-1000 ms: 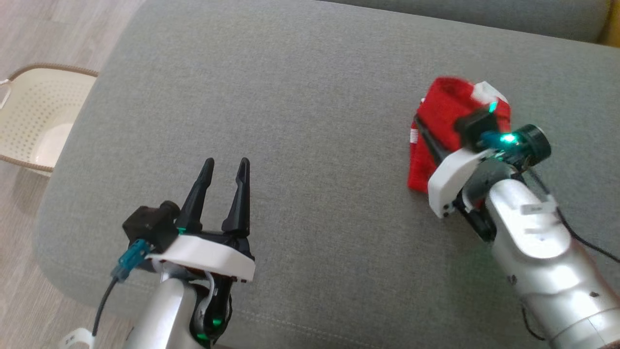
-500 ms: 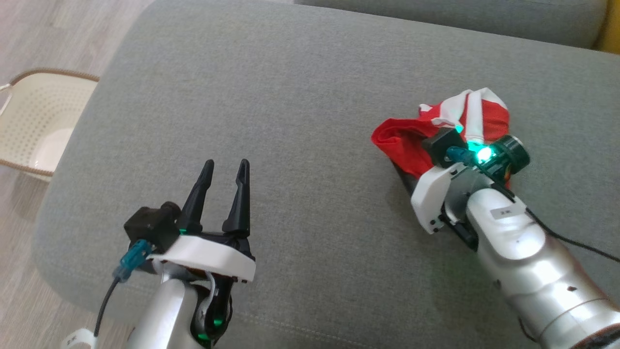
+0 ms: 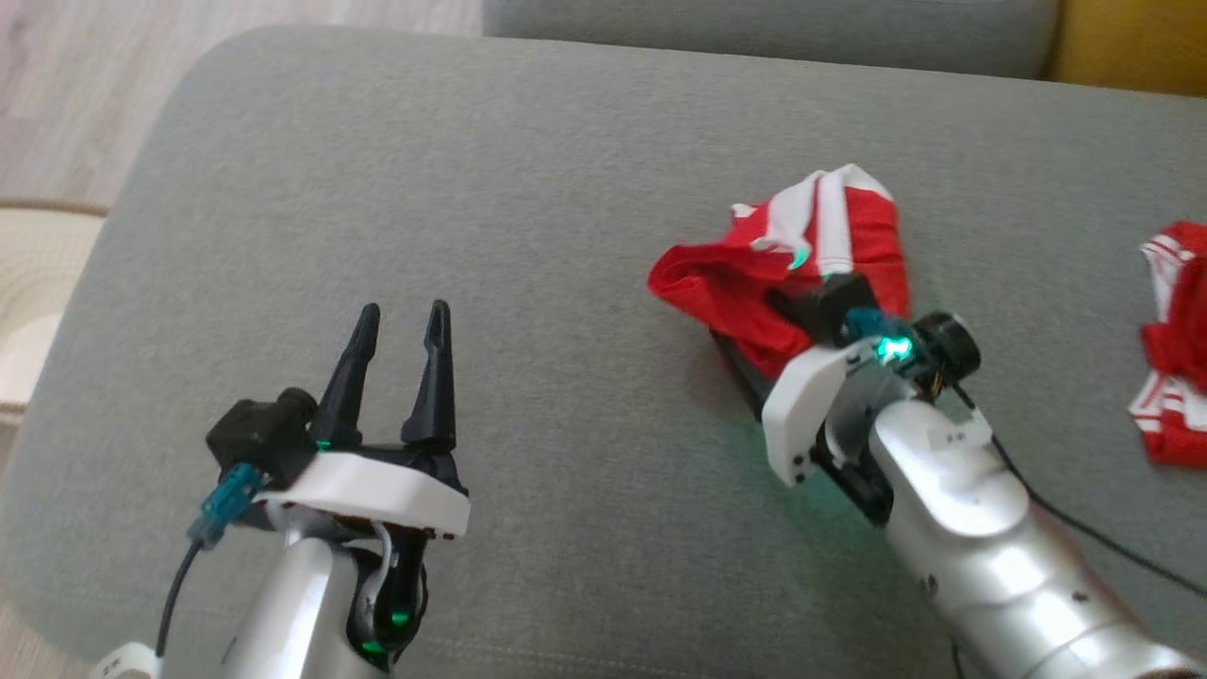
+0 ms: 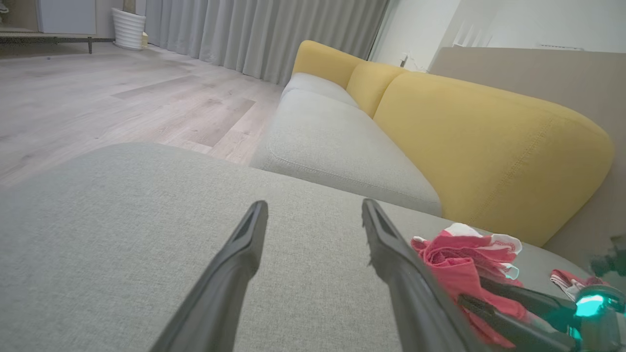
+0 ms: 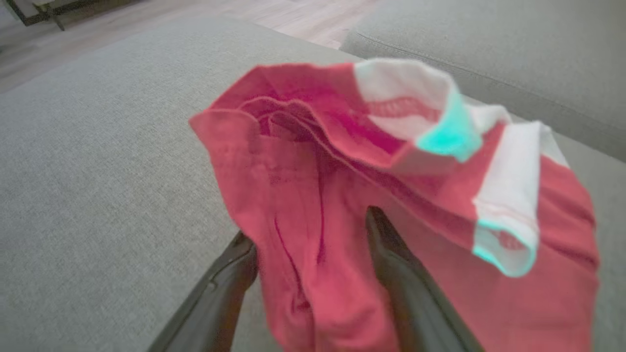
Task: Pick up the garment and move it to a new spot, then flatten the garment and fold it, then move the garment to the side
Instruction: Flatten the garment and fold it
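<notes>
Near the front edge of the grey sofa seat [image 3: 585,141], toward its left end, the left gripper [image 3: 404,311] hovers released, fingers apart. Right of the seat's middle lies the crumpled red and white garment [image 3: 783,273]. The right gripper [image 5: 308,225] is unclenched, its fingers spread with the cloth draped across them. Another red garment [image 3: 1174,349] lies at the right edge.

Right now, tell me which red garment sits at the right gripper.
The crumpled garment mid-cushion, between the right gripper's fingers; the other garment lies apart, farther right.
</notes>
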